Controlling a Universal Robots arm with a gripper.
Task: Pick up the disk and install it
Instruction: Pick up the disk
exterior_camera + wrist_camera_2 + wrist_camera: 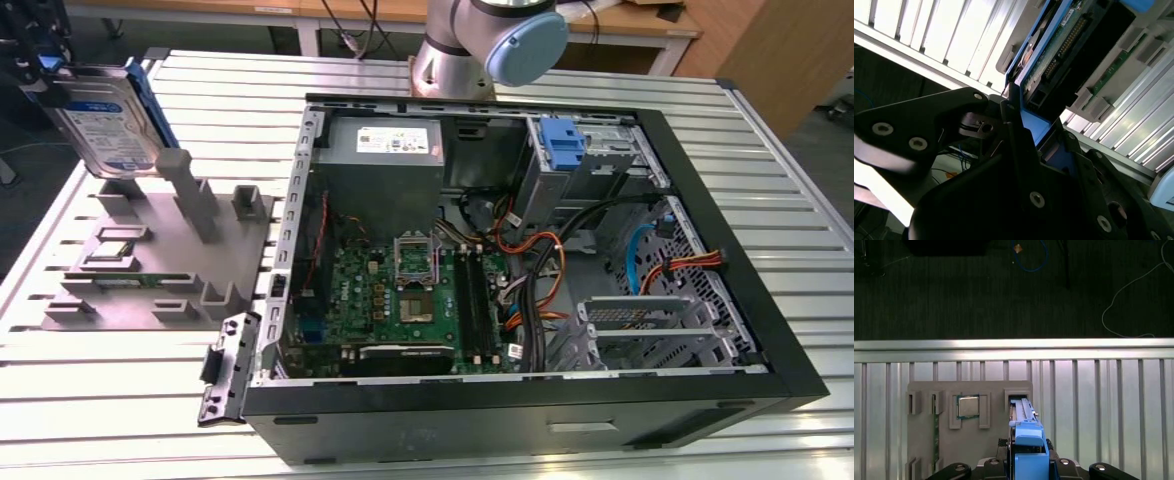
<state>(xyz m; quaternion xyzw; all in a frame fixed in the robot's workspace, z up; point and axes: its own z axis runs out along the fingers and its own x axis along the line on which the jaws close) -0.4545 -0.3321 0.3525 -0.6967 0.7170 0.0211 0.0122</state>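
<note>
- The gripper (1013,106) is closed narrow on the blue carrier edge of the disk (1064,45); its dark fingers (1004,102) press on that edge.
- In the exterior view the disk (107,125) stands upright, a little tilted, at that view's upper left, over the grey holder plate (160,260) and well apart from the open computer case (747,330).
- I cannot tell if its lower edge touches the holder's slot.
- The disk carries a white and blue label; I cannot make out its print.
</note>
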